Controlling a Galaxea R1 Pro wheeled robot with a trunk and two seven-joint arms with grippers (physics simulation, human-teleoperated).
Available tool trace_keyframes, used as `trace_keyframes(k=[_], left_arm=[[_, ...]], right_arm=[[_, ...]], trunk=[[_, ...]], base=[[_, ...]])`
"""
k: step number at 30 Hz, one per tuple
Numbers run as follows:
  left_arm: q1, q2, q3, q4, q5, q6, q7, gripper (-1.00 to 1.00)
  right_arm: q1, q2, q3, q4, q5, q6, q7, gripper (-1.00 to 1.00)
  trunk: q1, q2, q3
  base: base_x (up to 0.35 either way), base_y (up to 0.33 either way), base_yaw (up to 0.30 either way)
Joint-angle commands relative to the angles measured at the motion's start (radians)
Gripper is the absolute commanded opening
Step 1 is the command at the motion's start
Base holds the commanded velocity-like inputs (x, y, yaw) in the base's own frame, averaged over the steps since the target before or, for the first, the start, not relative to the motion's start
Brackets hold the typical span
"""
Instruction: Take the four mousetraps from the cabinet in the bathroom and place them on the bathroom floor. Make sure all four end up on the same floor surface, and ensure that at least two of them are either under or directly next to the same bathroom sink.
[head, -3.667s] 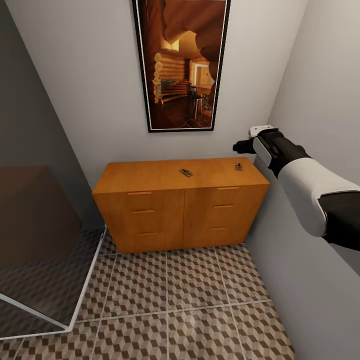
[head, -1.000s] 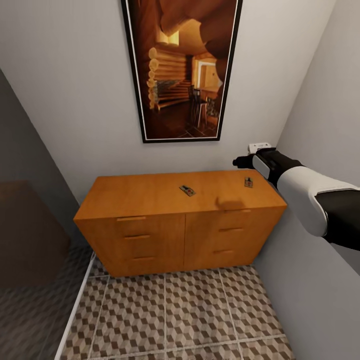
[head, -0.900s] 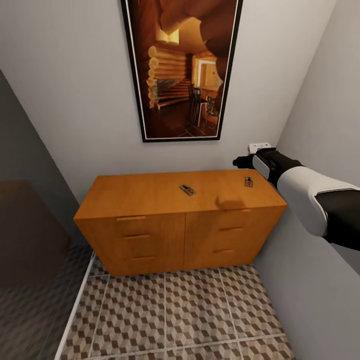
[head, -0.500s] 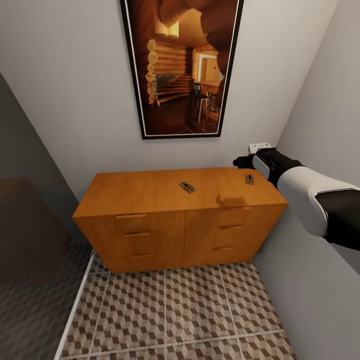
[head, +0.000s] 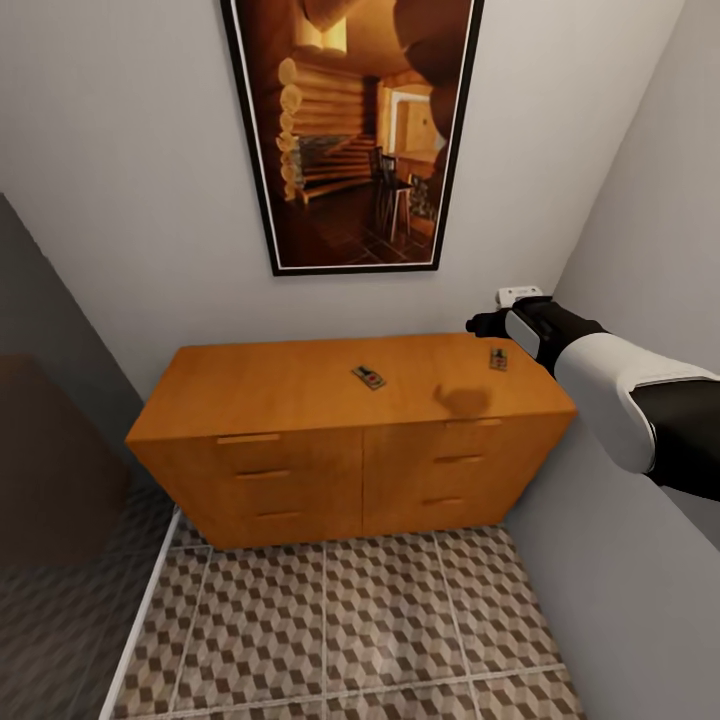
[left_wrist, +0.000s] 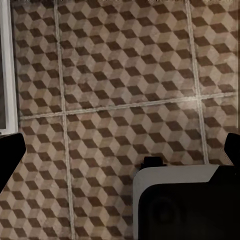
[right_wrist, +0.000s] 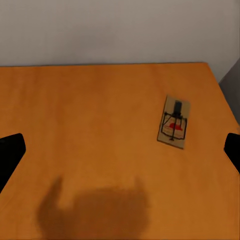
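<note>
The orange-brown cabinet (head: 300, 470) stands against the back wall. Two mousetraps lie on its top, one near the middle (head: 368, 377) and one near the right end (head: 498, 359). My right gripper (head: 480, 323) hovers above the cabinet's right end, open and holding nothing. In the right wrist view, the right-end mousetrap (right_wrist: 174, 122) lies flat on the cabinet top (right_wrist: 90, 115), ahead of the right gripper (right_wrist: 120, 152) and to one side. My left gripper (left_wrist: 120, 152) is open over the patterned bathroom floor (left_wrist: 125, 70). The sink is out of view.
A large framed painting (head: 350, 130) hangs above the cabinet. A grey wall (head: 640, 240) runs close along the right. A dark glass panel with a white bottom rail (head: 135, 610) borders the tiled floor (head: 330, 620) at the left. A small white part of my right gripper shows against the back wall.
The head view has come closer to the cabinet and drifted, so the cabinet looks larger and lower. The mousetraps lie where they were. My right arm keeps its pose.
</note>
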Motion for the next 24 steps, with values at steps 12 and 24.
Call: trace_keyframes(k=[12, 24], left_arm=[[-0.001, 0.000, -0.008, 0.004, -0.001, -0.006, 0.007, 1.00], [0.000, 0.000, -0.008, 0.004, -0.001, -0.006, 0.007, 1.00]], right_arm=[[0.001, -0.002, 0.009, 0.001, -0.010, 0.006, -0.002, 1.00], [0.001, -0.002, 0.009, 0.003, -0.010, 0.006, -0.002, 1.00]], trunk=[[0.001, -0.002, -0.021], [0.001, -0.002, -0.040]], base=[[0.123, -0.134, 0.000], [0.010, -0.019, 0.000]])
